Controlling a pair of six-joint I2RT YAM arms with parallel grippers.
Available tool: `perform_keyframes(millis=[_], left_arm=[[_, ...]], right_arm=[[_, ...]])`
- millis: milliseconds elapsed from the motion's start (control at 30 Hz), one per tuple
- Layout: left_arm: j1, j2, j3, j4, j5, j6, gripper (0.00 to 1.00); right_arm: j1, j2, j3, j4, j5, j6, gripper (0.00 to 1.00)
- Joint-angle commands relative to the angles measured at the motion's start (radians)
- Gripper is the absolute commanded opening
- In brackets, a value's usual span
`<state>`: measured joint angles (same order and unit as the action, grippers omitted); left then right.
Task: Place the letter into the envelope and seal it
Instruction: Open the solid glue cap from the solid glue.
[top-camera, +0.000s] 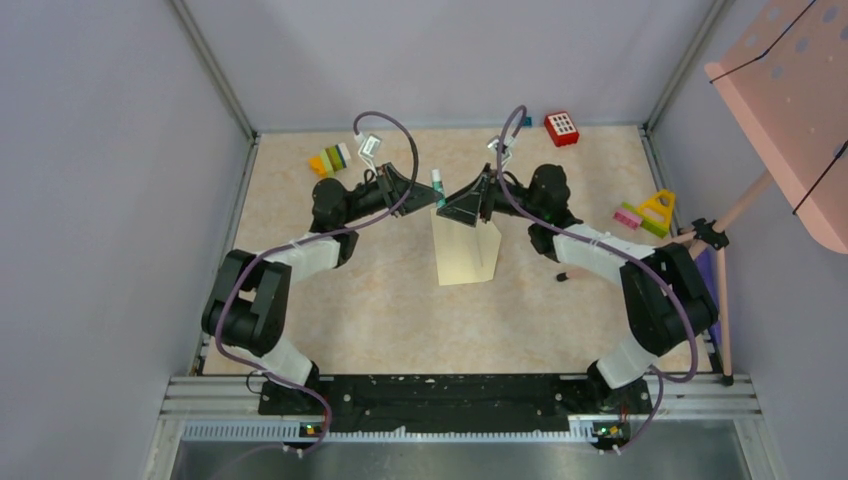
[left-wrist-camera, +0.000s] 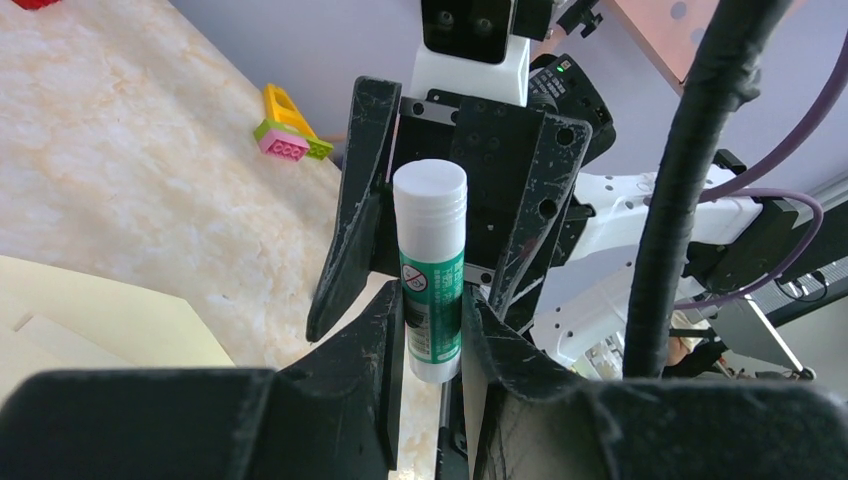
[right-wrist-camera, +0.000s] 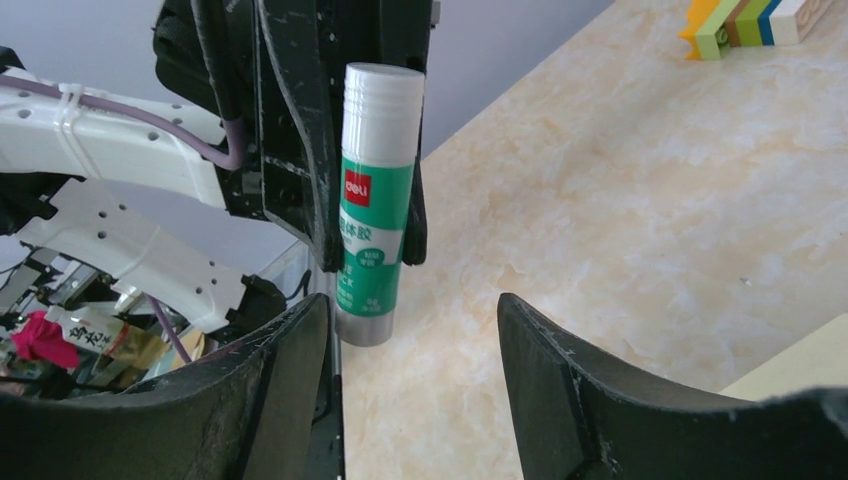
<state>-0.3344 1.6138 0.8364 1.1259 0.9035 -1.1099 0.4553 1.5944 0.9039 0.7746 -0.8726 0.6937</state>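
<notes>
Envelope flat on the desk, just below two pincers that meet over its far end

The envelope (top-camera: 467, 250) lies mid-desk (top-camera: 350, 300), its long axis running from far to near and slightly tilted; which end carries the flap cannot be told. Its far short edge sits under the right pincer (top-camera: 447, 205), whose fingers stand spread with a glue stick between them. The left pincer (top-camera: 425, 195), just left of that edge, is clamped on the glue stick (top-camera: 438, 187) whose white cap stands clear of the fingers. Neither pincer touches the envelope.
</notes>
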Motion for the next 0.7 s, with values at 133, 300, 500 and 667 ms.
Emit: perform_keyframes(millis=[133, 300, 500, 667], left_arm=[[-0.009, -0.038, -0.019, 0.087, -0.009, 0.007, 0.14], [-0.009, -0.038, -0.019, 0.097, -0.005, 0.007, 0.14], [-0.009, -0.037, -0.017, 0.110, -0.001, 0.002, 0.14], [-0.009, -0.038, -0.019, 0.111, 0.004, 0.009, 0.14]], right_arm=[[0.017, 0.018, 0.015, 0.187, -0.035, 0.109, 0.54], [0.029, 0.027, 0.014, 0.198, -0.054, 0.116, 0.45], [0.037, 0.030, 0.016, 0.186, -0.051, 0.103, 0.43], [0.037, 0.027, 0.022, 0.179, -0.053, 0.101, 0.19]])
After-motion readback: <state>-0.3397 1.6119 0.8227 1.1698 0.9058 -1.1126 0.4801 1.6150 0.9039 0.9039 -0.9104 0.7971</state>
